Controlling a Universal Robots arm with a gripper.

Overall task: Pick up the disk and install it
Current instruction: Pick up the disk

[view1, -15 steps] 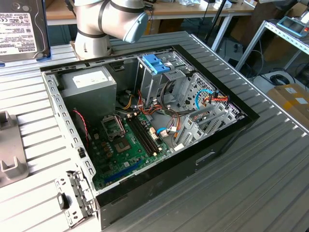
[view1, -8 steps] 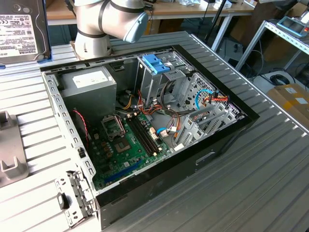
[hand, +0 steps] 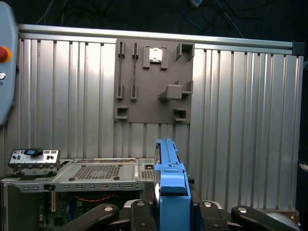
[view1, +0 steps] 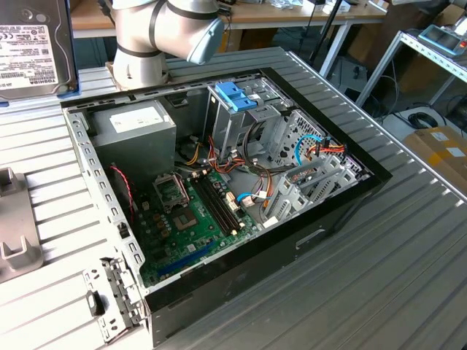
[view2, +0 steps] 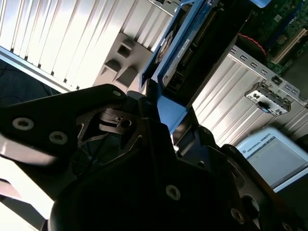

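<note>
the ribbed metal table (view1: 408, 277) is carrying an open computer case (view1: 332, 219), which is lying on its side with the board and cables showing. the arm (view1: 168, 29) is standing behind the case and reaching off toward the exterior view's left. inside the case the silver drive cage (view1: 244, 127) is sitting under its blue latch (view1: 235, 96), and i am not making out any drive seated in it, so to my eye the installing is not yet done. a grey holder plate (hand: 154, 82) is lying on the table beside the case. the disk (hand: 169, 178) is up in the air, standing on edge with its light-blue rail facing the first wrist view, clear of the case rather than inside it. the pincer (hand: 171, 219) is holding it, drawn in narrow against its sides in both wrist views. so the picking-up part is looking finished, and i am judging that seating the disk in the cage is what is remaining.
</note>
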